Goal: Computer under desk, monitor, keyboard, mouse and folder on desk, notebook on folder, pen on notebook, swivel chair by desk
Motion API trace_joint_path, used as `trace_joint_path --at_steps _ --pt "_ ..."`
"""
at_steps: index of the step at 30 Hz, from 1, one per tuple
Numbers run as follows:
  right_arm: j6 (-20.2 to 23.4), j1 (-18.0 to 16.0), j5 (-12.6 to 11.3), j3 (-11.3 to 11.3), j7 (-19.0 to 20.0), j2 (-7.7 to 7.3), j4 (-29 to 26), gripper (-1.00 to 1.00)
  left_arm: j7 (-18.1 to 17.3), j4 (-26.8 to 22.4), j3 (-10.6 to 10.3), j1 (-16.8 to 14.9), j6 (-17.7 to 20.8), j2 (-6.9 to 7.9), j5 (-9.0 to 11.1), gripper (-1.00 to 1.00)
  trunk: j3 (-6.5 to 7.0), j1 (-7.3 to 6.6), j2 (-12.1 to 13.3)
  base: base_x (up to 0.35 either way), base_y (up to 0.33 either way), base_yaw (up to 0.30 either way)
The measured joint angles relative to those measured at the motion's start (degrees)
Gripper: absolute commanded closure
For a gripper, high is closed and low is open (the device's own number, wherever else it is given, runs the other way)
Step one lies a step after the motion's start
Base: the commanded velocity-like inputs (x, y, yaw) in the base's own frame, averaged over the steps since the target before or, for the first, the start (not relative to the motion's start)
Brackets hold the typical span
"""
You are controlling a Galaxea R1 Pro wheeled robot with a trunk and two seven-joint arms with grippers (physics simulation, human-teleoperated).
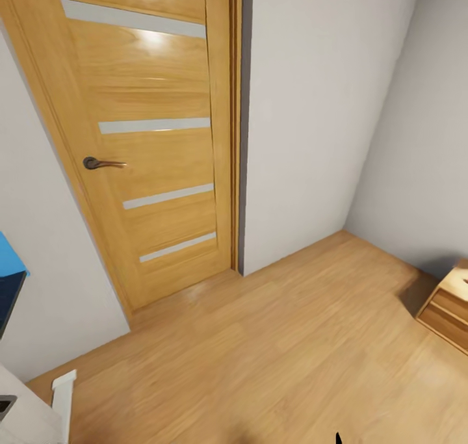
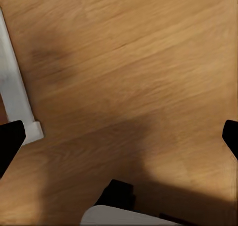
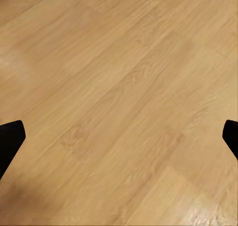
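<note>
- Here we face a closed wooden door [image 1: 153,138] with pale horizontal strips and a dark lever handle [image 1: 102,164], set in a light grey wall [image 1: 305,106].
- Wooden floor [image 1: 273,359] spreads below us — a light wooden shelf unit [image 1: 448,311] sits at the head view's right edge.
- At the head view's left edge we see a bright blue panel [image 1: 9,259] above a dark strip, likely the desk; a white leg-like piece [image 1: 63,395] stands below it.
- Our left hand [image 2: 119,137] is spread wide over the floor, holding nothing, with a white post [image 2: 15,87] close by.
- Our right hand [image 3: 119,137] is spread wide too — nothing held, bare floorboards beneath it.
</note>
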Motion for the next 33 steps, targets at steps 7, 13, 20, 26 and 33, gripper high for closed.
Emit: trace_joint_path --at_steps 7,13,20,26,33 --pt "-0.3 0.0 0.2 0.1 0.0 0.59 0.2 -1.0 -0.9 0.3 0.0 0.0 0.0 0.03 0.0 -1.0 0.0 0.0 0.0 0.164 -0.304 0.281" --pt "-0.4 0.0 1.9 0.2 0.0 1.68 0.3 -1.0 -1.1 0.4 0.1 0.0 0.0 -0.04 0.0 -1.0 0.0 0.01 0.0 0.134 -0.316 0.284" --pt "-0.4 0.0 3.1 0.1 -0.1 1.96 0.3 -1.0 -1.0 0.4 0.3 0.0 -0.3 0.05 0.2 -1.0 0.0 0.02 0.0 0.03 -0.321 0.286" --pt "-0.4 0.0 3.2 0.1 -0.1 1.98 0.3 -1.0 -1.0 0.4 0.4 0.0 -0.3 0.05 0.3 -1.0 0.0 0.02 0.0 0.003 -0.154 0.286" --pt "-0.5 0.0 3.2 0.1 -0.1 1.98 0.3 -1.0 -1.0 0.4 0.5 0.0 -0.5 0.09 0.3 -1.0 0.0 0.01 0.0 0.032 -0.011 0.286"
